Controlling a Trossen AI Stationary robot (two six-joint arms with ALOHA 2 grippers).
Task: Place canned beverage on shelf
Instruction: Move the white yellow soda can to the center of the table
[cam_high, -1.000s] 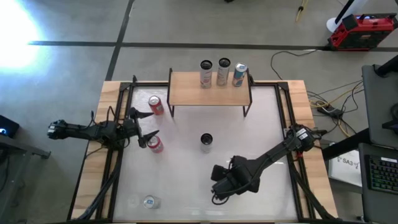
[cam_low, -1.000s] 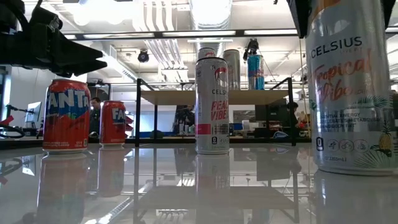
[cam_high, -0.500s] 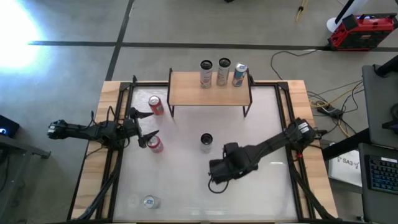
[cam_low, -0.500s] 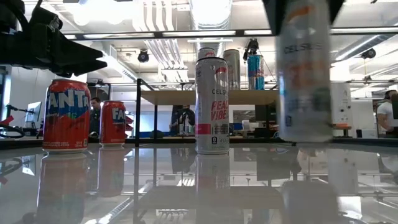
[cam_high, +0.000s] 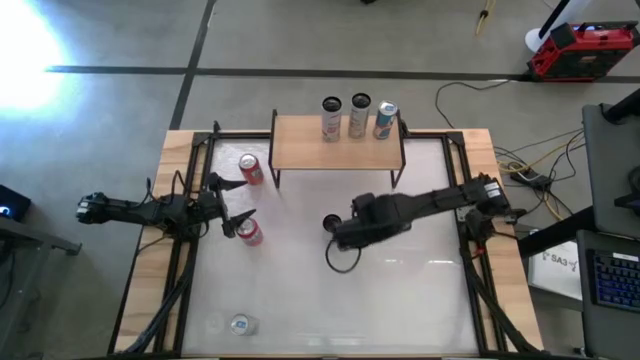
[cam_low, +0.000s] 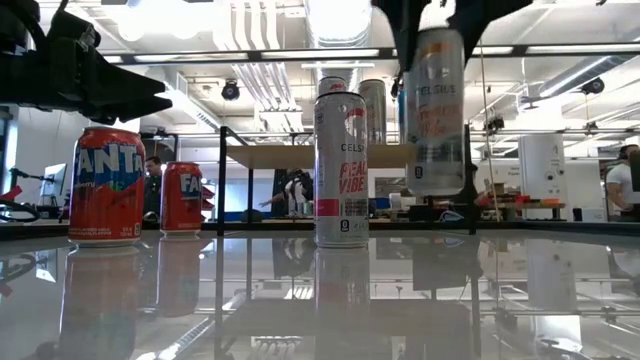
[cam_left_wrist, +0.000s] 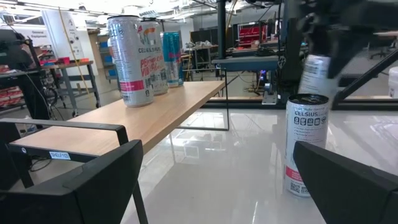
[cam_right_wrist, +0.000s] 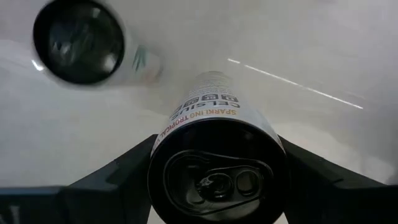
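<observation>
White tabletop (cam_high: 420, 290), cans scattered on it: the right gripper (cam_low: 437, 20), fingers clamped on a Celsius can (cam_low: 436, 110) (lifted clear), had carried it from the near edge toward the shelf (cam_high: 337, 142). Left gripper (cam_high: 232, 205) waited, spread wide. Placement remained.

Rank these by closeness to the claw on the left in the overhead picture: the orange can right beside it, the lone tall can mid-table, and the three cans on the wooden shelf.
Measured from the left gripper:
1. Nearer orange can, just beside its open jaws.
2. Lone tall can, mid-table, next to the right gripper carrying another can.
3. Three cans on the shelf, along the back edge of the shelf.
</observation>
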